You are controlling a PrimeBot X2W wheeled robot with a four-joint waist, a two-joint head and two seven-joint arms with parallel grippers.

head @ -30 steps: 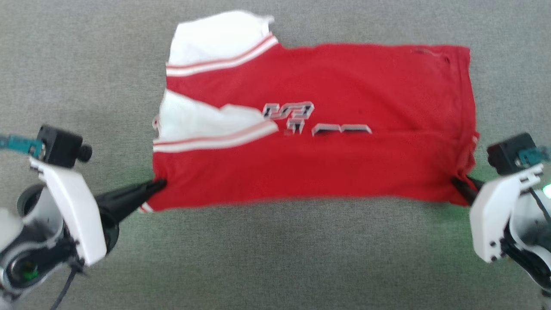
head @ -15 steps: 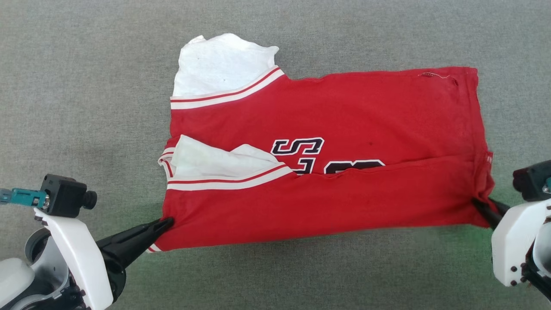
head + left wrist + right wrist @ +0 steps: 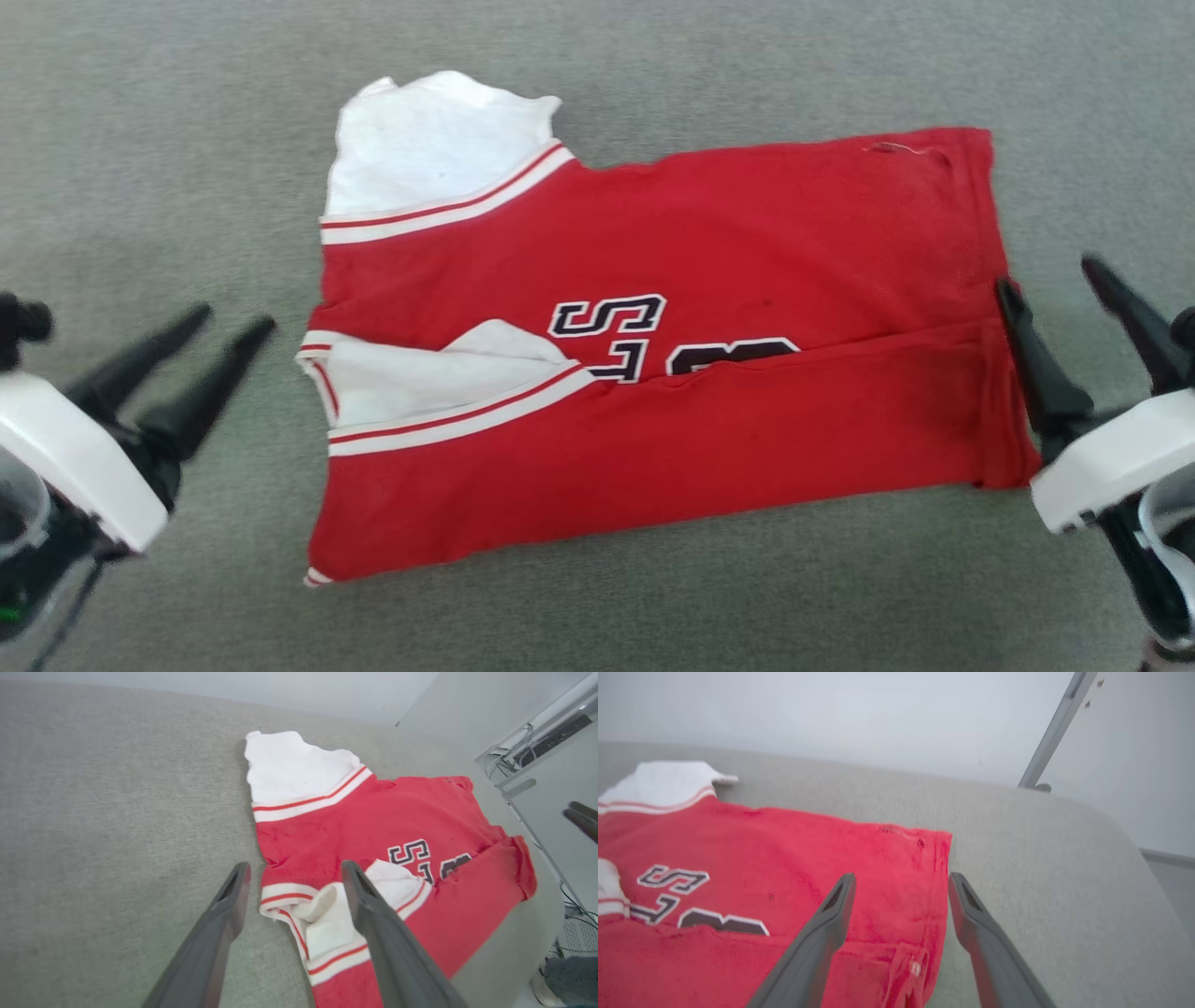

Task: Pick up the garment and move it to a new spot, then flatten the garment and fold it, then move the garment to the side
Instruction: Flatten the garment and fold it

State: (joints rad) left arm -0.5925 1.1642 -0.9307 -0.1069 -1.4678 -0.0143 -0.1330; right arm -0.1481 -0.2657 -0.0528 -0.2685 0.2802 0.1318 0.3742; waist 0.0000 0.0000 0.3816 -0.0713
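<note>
Both claws are standing wide open and holding nothing. The left claw [image 3: 233, 319] is hanging off the shirt's left end with bare grey showing between its tips and the cloth, and the right claw [image 3: 1047, 274] is hovering at the hem end, its inner finger over the red edge and its outer one over the worktop [image 3: 597, 616]. Half a second back each was pinched shut on a near corner of the garment [image 3: 747, 233]; now those corners are lying released. The garment is resting flat near the middle of the grey worktop. Its near long edge is lying doubled over the body, so the fold is covering the lower part of the black-and-white lettering [image 3: 607, 317]. One white sleeve [image 3: 429, 149] is sticking out at the far left and the other sleeve [image 3: 420, 392] is lying folded in over the red. Judging by this, a first lengthwise fold is sitting done — any further folding and the move to the side are still waiting.
</note>
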